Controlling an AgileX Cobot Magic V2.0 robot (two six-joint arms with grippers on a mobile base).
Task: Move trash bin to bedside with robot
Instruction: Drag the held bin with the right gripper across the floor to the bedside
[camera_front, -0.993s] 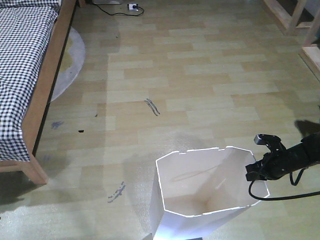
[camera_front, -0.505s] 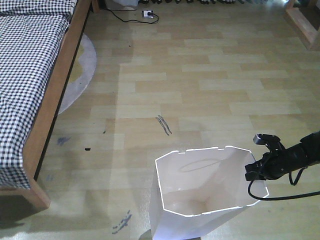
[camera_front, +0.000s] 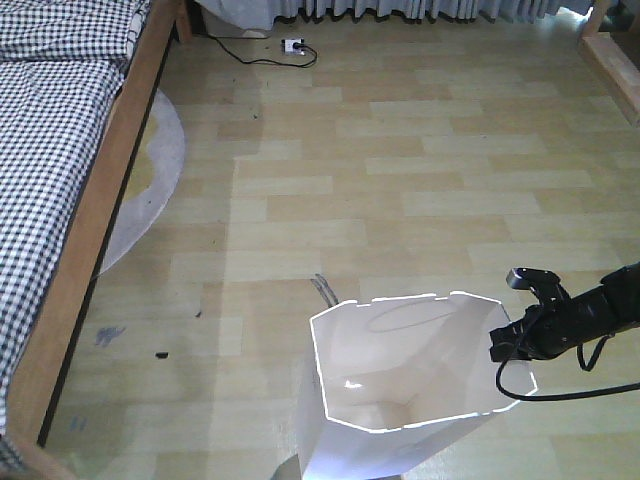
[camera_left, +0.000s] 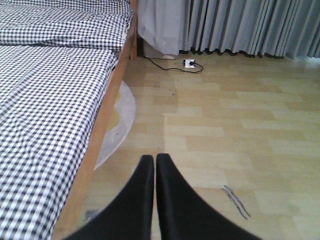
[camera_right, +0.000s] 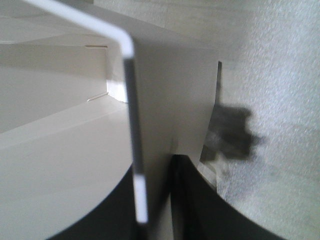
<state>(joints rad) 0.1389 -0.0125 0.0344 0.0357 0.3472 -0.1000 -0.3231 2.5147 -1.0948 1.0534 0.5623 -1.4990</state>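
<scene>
The white trash bin (camera_front: 400, 352) stands low in the front view, its angular rim open upward. My right gripper (camera_front: 506, 346), on a slim black arm with a loose cable, is shut on the rim's right side. In the right wrist view the thin bin wall (camera_right: 131, 105) runs between the two black fingers of the right gripper (camera_right: 156, 165), one inside and one outside. The bed (camera_front: 50, 150) with checked bedding and a light wooden frame (camera_front: 92, 235) lies to the left, well apart from the bin. My left gripper (camera_left: 154, 158) is shut on nothing and points along the bed (camera_left: 50, 90).
A grey round rug (camera_front: 150, 190) pokes out from under the bed. A power strip (camera_front: 293, 45) with a black cable lies by the grey curtains (camera_left: 240, 25). Wooden furniture (camera_front: 612, 60) stands at the top right. Dark scuff marks (camera_front: 325, 288) sit just beyond the bin.
The floor, bed and scuff marks have slid down the front view, and the curtains have come into sight. The bin and right gripper keep their place in frame, still gripped.
</scene>
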